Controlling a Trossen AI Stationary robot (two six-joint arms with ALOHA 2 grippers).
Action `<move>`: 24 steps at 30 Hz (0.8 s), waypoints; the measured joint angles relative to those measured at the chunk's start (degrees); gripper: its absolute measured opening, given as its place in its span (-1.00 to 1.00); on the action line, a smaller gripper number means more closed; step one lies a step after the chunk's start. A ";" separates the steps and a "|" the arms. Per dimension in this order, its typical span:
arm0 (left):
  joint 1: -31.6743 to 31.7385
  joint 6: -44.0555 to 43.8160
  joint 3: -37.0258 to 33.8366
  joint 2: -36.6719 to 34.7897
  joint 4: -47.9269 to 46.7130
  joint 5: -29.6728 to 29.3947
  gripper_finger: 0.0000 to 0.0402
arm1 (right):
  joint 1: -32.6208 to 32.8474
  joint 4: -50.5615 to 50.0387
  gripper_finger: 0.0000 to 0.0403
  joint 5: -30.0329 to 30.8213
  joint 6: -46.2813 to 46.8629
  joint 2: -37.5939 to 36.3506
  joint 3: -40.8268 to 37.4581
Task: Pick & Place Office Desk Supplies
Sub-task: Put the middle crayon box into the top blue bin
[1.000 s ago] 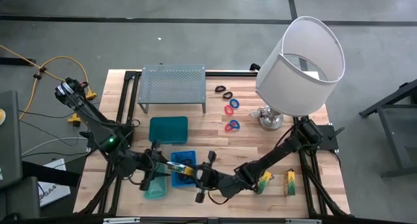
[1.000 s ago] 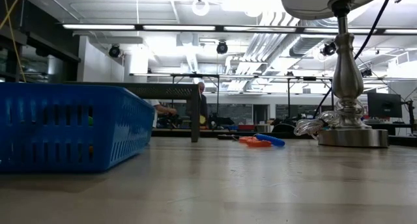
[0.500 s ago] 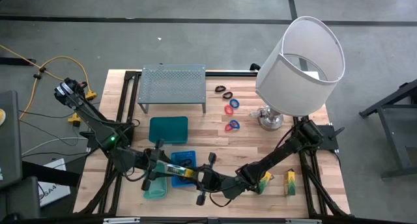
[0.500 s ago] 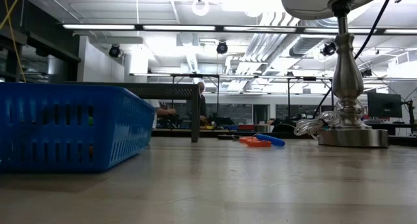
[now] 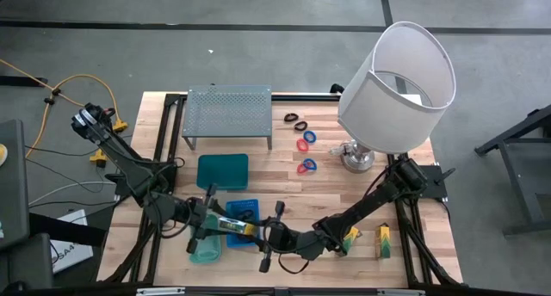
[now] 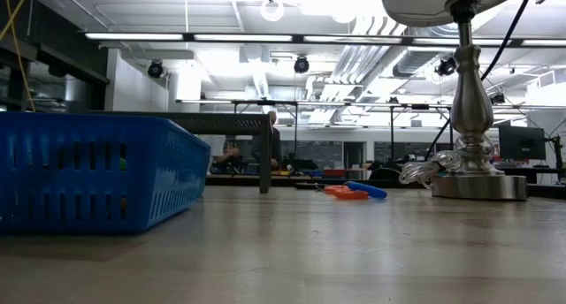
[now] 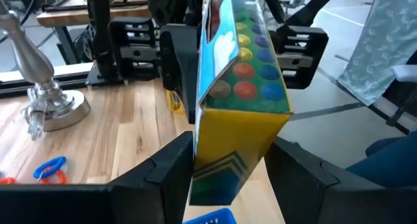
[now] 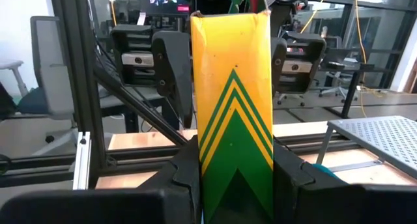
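The job looks to be in its middle: over the blue basket [image 5: 240, 220] at the table's near edge, the left gripper [image 5: 222, 220] stands with jaws spread about one end of a yellow-green packet [image 5: 238, 225], touching or not I cannot tell, while the right gripper [image 5: 263, 234] pinches its other end. Further right, two more packets [image 5: 382, 241] near the right arm and the red and blue rings [image 5: 306, 153] and black loops [image 5: 295, 120] by the lamp [image 5: 394, 88] remain loose. The surface is a pale wooden table [image 5: 284, 188] on grey floor; the low view shows a bright workshop with a person far behind.
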 joint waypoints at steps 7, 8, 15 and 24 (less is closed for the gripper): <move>2.39 -0.06 0.00 0.32 0.80 0.20 -0.11 | -0.11 1.00 -0.51 0.07 -1.30 0.00 0.00; 2.72 -0.07 0.00 0.57 1.04 0.23 -0.11 | -0.09 0.97 -0.51 0.25 -1.43 0.00 0.00; 3.94 2.67 0.00 3.24 5.71 5.32 -0.11 | 0.04 0.97 -0.51 -0.27 -1.48 0.00 0.00; 3.53 5.01 -0.07 4.09 7.38 5.48 -0.30 | 0.45 0.97 -0.51 -0.11 -1.51 0.00 0.00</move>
